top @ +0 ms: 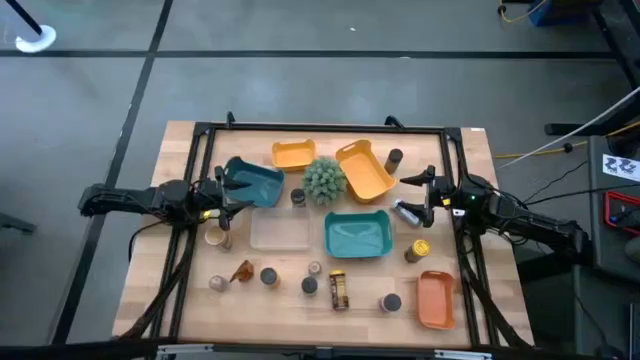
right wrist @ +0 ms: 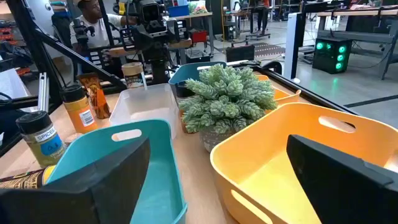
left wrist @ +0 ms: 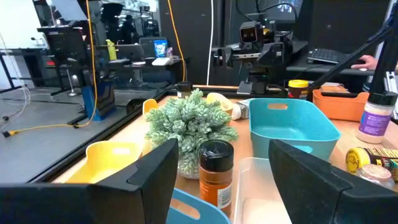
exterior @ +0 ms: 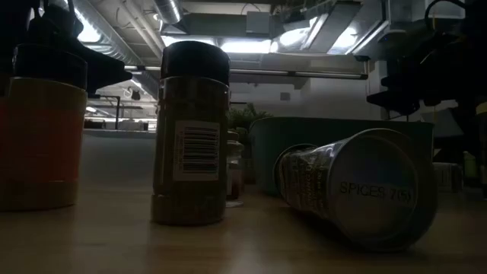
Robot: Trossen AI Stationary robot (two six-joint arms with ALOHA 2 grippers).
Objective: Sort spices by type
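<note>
Both grippers hover open above the table and touch nothing. My left gripper (top: pixel 226 196) is at the left, over the near rim of a teal tray (top: pixel 255 181); past its fingers stands a dark-capped jar of orange spice (left wrist: pixel 216 172). My right gripper (top: pixel 424 196) is at the right, next to a yellow-orange tray (top: pixel 365 171), with a white-blue container (top: pixel 408 212) just nearer. Spices stand scattered along the near half: a tan jar (top: pixel 215 236), an amber packet (top: pixel 242 270), grey tins (top: pixel 269 275), a yellow-lidded jar (top: pixel 420 248). Another dark-capped jar (top: pixel 394 158) stands at the far right.
A green spiky plant (top: pixel 323 180) stands mid-table between a second yellow-orange tray (top: pixel 293 153), a clear tray (top: pixel 280 231) and a second teal tray (top: pixel 357 235). An orange tray (top: pixel 435 298) lies near right. In the low view one jar (exterior: pixel 358 186) lies on its side. A person (right wrist: pixel 93 18) shows beyond the table.
</note>
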